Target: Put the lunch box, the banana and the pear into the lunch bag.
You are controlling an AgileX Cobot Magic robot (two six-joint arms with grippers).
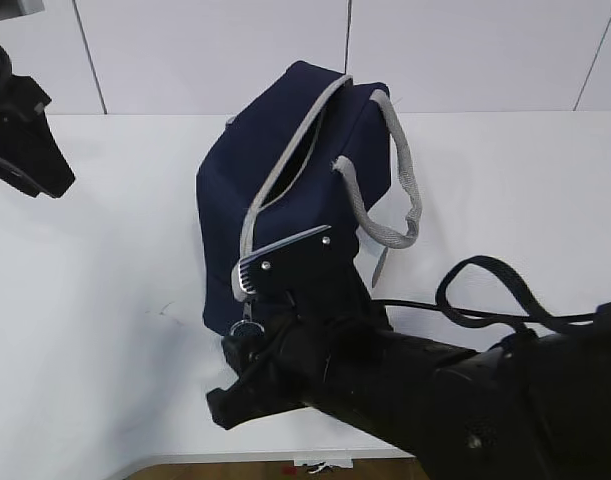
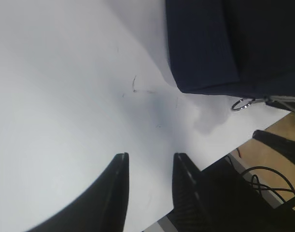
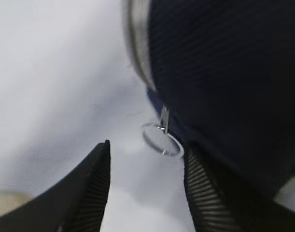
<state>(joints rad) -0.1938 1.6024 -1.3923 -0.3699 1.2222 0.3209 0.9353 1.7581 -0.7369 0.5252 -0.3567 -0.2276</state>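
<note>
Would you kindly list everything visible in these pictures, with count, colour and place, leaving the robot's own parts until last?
Boxy navy-blue fabric lunch bag: one, navy, upright mid-table, zipper partly open.
Grey webbing handle: one seen, grey, on the bag's right.
Metal ring zipper pull: one, silver, at the bag's near end, hanging above the table.
White table: one, white, beneath everything.
Black cable: one, black, looping on the right.
Lunch box, banana, pear: none visible.
Left gripper: one, black, jaws apart over bare table, empty.
Right gripper: one, black, jaws apart beside the ring, holding nothing.
</note>
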